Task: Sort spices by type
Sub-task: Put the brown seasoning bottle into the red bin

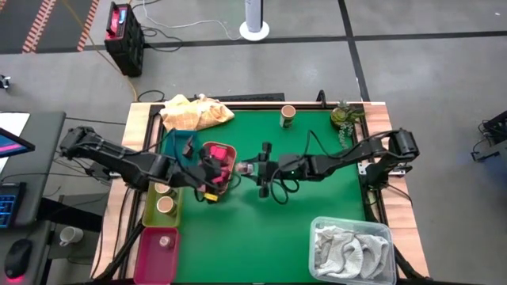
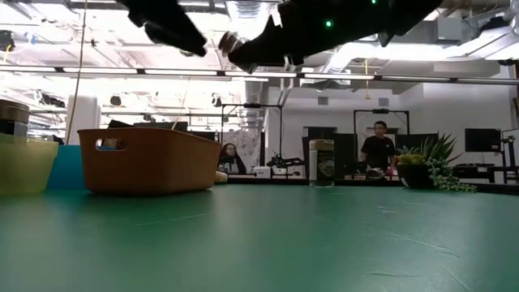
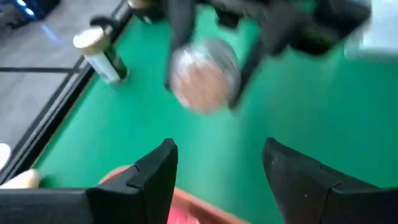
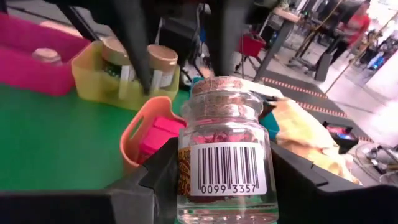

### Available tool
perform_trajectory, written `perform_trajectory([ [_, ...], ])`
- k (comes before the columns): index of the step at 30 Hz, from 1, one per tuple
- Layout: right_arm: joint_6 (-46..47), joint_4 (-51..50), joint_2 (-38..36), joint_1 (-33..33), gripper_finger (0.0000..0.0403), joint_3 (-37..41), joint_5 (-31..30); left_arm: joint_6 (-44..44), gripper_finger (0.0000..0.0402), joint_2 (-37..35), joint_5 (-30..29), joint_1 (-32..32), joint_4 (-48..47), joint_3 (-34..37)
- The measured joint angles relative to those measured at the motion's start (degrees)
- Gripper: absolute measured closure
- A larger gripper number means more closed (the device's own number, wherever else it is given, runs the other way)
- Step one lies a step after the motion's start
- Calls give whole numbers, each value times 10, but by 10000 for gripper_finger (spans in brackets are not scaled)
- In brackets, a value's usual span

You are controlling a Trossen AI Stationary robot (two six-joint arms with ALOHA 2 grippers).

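Near the middle of the green table (image 1: 317, 206), the right gripper (image 1: 252, 168) is clamped on a small clear jar (image 4: 224, 149), one finger pressed to each side of the glass; the jar has a cork-like top, a barcode label on its front and reddish-brown contents, and it is held up off the table just beside the salmon tray (image 1: 220, 169). In the left wrist view the same jar shows as a blurred round shape (image 3: 205, 73) hanging between the other arm's dark fingers, above bare green surface. The left gripper (image 1: 207, 169) hovers over the salmon tray with its fingers spread apart and nothing between them (they (image 3: 152, 174) frame the tray's rim in its own wrist view). Pink packets (image 4: 159, 134) lie inside the salmon tray. Along the table's left edge, the lime tray (image 1: 161, 204) holds two tan-lidded jars (image 4: 160, 64) standing side by side, and the magenta tray (image 1: 150, 257) next to it holds a single small jar (image 1: 166, 241). Another tan-lidded jar (image 1: 287, 115) stands alone near the far edge of the table, well apart from the trays. A yellow cloth (image 1: 195, 112) is bunched at the far left corner, a potted plant (image 1: 344, 116) sits at the far right corner, and a clear bin (image 1: 320, 232) with a white-grey cloth (image 1: 351, 252) rests at the near right.
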State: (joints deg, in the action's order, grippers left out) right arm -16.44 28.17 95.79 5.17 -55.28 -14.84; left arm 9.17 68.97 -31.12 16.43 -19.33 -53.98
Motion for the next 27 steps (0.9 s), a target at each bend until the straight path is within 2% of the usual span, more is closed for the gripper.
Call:
perform_trajectory([
  [6,-6,15,2,8,189,0,0,0,164,0,5,-15,91,0],
  [10,-8,20,2,8,189,0,-12,27,143,0,8,-16,114,0],
  [18,-91,45,2,40,188,0,-128,165,94,0,8,-31,111,0],
  [22,-138,66,2,59,187,0,-164,212,87,0,17,-45,124,0],
  [27,-180,86,2,69,188,0,-196,223,89,1,64,-53,181,0],
])
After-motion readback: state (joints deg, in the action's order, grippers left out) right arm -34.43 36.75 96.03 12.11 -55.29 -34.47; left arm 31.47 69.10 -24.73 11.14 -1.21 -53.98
